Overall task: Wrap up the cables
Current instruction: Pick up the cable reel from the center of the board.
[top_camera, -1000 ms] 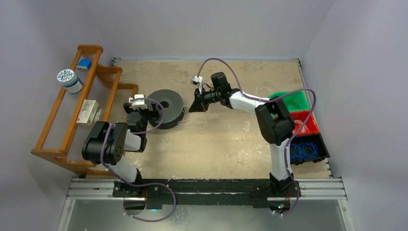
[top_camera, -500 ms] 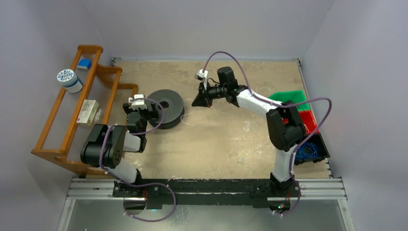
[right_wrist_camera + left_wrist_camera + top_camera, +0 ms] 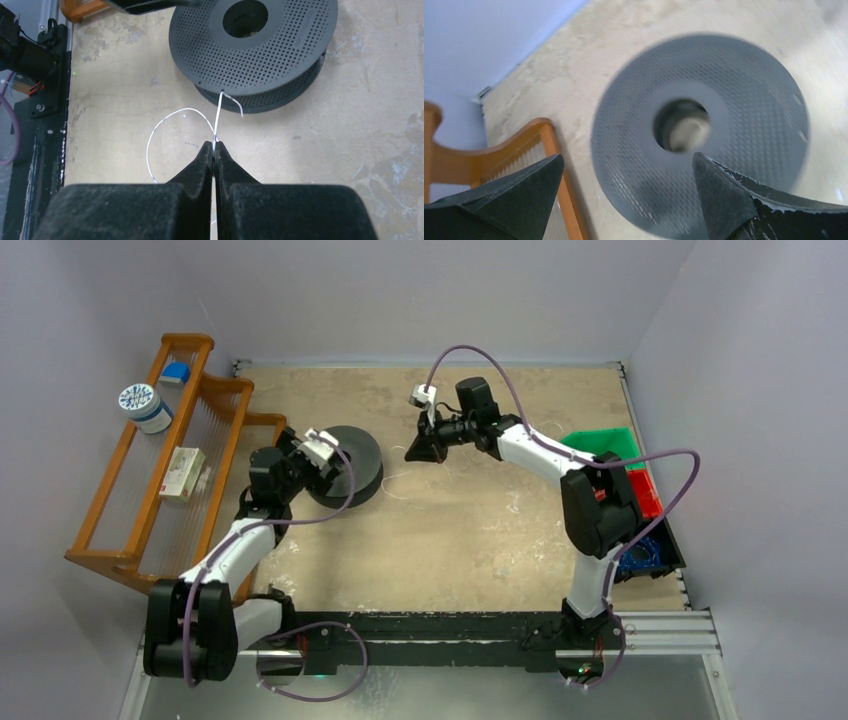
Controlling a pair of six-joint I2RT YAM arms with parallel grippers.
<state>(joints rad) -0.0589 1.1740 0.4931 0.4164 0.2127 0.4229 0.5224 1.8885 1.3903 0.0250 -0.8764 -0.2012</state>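
Observation:
A thin whitish cable (image 3: pixel 218 111) runs from a hole in the top flange of the dark grey perforated spool (image 3: pixel 252 47) to my right gripper (image 3: pixel 214 146), which is shut on it; the slack curls in a loop (image 3: pixel 151 140) on the table. In the top view the right gripper (image 3: pixel 416 453) hovers right of the spool (image 3: pixel 352 461), with the cable's loop (image 3: pixel 392 483) below it. My left gripper (image 3: pixel 312 461) is open over the spool's left side; in its wrist view the spool (image 3: pixel 704 125) fills the frame between the spread fingers (image 3: pixel 724 195).
A wooden rack (image 3: pixel 170 455) with a tub and a box stands at the left. Green (image 3: pixel 600 447), red (image 3: pixel 640 492) and black bins (image 3: pixel 650 550) sit at the right edge; the black one holds blue wire. More whitish wire lies by the bins.
My left arm has stretched out, carrying its open gripper over the spool's left side. My right gripper drifted slightly up and right with the cable.

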